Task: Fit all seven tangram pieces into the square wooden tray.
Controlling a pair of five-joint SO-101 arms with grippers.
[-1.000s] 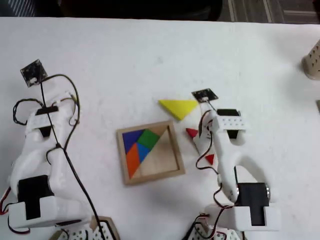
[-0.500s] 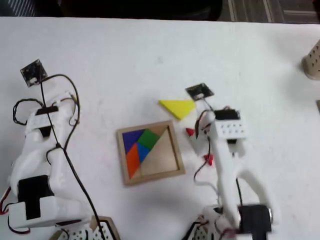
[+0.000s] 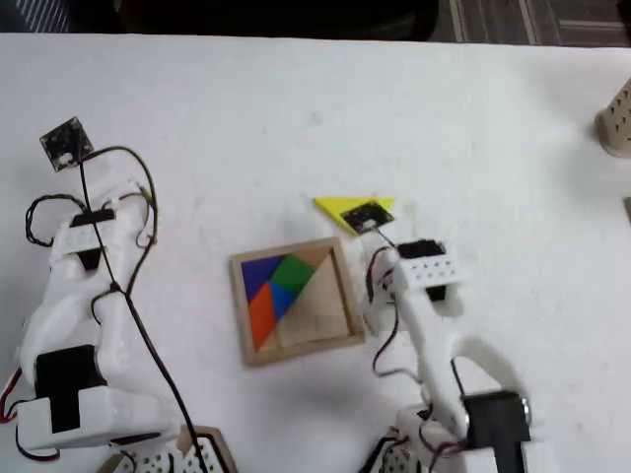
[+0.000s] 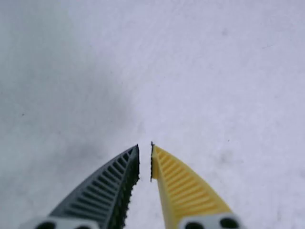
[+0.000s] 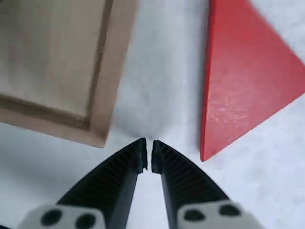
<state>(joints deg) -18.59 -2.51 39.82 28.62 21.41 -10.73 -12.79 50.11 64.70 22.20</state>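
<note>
Square wooden tray (image 3: 308, 352), pale rim, coloured pieces (image 3: 271, 286) in one half

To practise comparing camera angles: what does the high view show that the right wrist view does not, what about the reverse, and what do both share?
The high view adds the yellow triangle beyond the tray, with blue, green and orange pieces inside it. The right wrist view adds the red triangle beside the tray and the right tool, shut. Both share the tray and the white table.
</note>
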